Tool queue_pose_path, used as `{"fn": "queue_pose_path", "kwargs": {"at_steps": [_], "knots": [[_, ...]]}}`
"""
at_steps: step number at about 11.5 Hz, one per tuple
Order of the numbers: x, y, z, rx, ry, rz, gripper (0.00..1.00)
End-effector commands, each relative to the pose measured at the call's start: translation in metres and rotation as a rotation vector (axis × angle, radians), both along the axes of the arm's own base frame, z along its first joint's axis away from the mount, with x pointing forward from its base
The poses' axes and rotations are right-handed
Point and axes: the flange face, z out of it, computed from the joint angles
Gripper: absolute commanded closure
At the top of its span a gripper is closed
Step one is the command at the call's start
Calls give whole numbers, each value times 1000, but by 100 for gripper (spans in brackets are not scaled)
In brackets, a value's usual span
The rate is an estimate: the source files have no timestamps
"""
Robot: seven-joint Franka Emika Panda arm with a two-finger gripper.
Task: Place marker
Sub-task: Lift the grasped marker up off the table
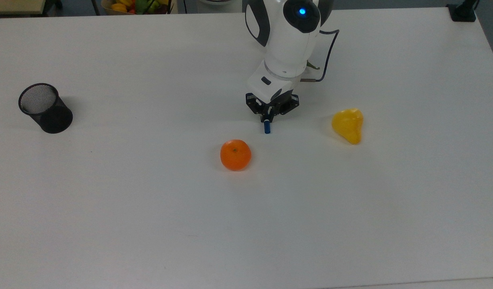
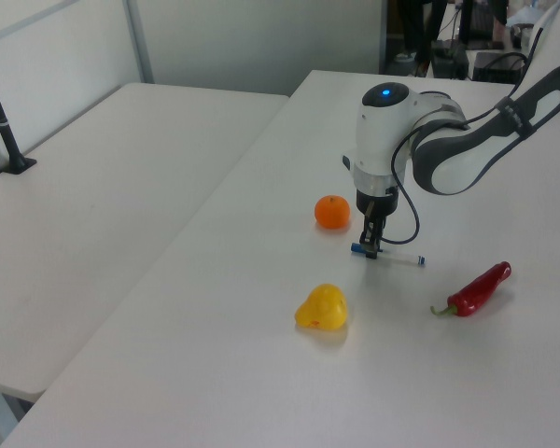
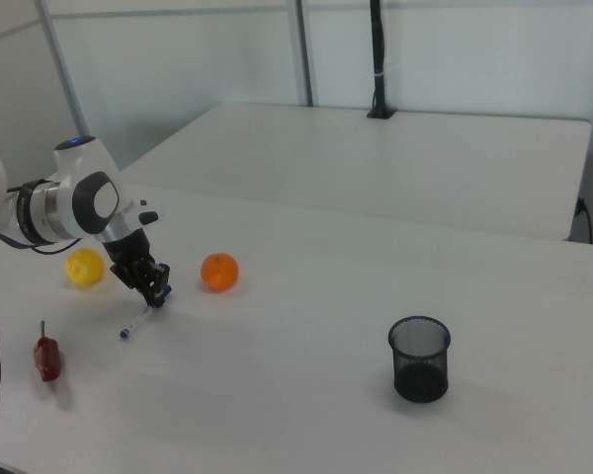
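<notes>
The marker (image 1: 266,127) is a slim white pen with a blue cap, near the middle of the white table (image 1: 150,208). My gripper (image 1: 268,118) points down and is shut on it close to the capped end. In the left view the marker's white barrel (image 2: 401,259) runs out to the right of the gripper (image 2: 371,250), low over the table. In the right view the marker (image 3: 138,323) slants down to the left from the gripper (image 3: 159,297), its blue end tip near the tabletop.
An orange (image 1: 235,155) sits just in front of the gripper in the top view. A yellow pear (image 1: 348,125) lies at the top view's right, a red chilli (image 2: 481,287) at the left view's right. A black mesh cup (image 1: 45,108) stands far at the top view's left.
</notes>
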Motion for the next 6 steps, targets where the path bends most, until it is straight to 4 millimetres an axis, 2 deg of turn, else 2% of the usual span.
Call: {"fn": "queue_pose_path", "kwargs": {"at_steps": [1, 4, 6], "knots": [[-1, -16, 48, 20, -74, -36, 100], [-6, -39, 107, 29, -91, -91, 100], [-14, -55, 143, 95, -82, -133, 100]]}}
